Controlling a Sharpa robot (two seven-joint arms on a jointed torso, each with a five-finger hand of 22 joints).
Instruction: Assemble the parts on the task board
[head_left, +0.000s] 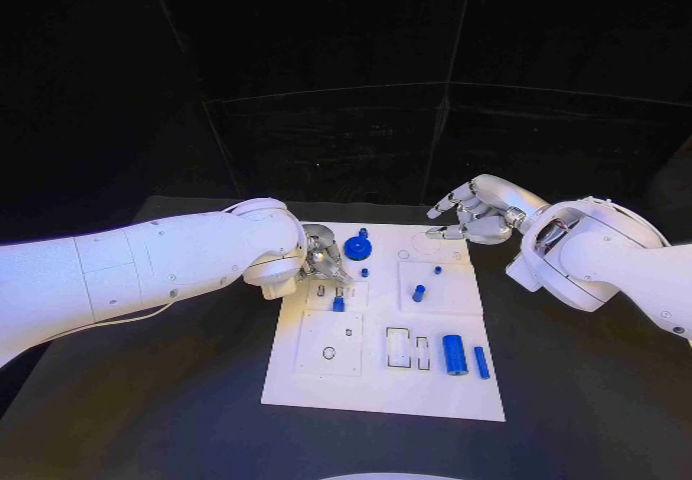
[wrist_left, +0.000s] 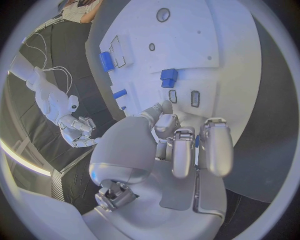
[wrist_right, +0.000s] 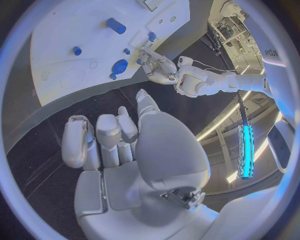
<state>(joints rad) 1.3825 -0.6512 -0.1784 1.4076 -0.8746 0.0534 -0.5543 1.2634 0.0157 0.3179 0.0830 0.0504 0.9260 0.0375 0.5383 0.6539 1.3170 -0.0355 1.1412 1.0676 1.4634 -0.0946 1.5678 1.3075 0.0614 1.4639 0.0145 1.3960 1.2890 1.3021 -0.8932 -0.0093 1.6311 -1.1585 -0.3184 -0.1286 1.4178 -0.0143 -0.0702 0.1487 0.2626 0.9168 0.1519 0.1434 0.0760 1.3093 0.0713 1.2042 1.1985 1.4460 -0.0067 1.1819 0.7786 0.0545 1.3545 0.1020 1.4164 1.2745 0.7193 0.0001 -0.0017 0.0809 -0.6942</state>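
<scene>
On the near end of the flat white task board (head_left: 378, 385), a blue cylinder (head_left: 454, 354) and a slimmer blue bar (head_left: 480, 362) lie side by side by rectangular recesses. Mid-board stands a small blue peg (head_left: 418, 293). Farther, a round blue knob (head_left: 358, 247) sits beside the left hand (head_left: 319, 259), fingers curled low over the board; whether it grips anything I cannot tell. The right hand (head_left: 473, 215) hovers at the far corner, fingers apart, holding nothing.

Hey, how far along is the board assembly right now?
Early. Some small blue parts already stand on the task board. The left hand works near its far left; the right hand holds nothing. The large cylinder and thin bar lie loose.
</scene>
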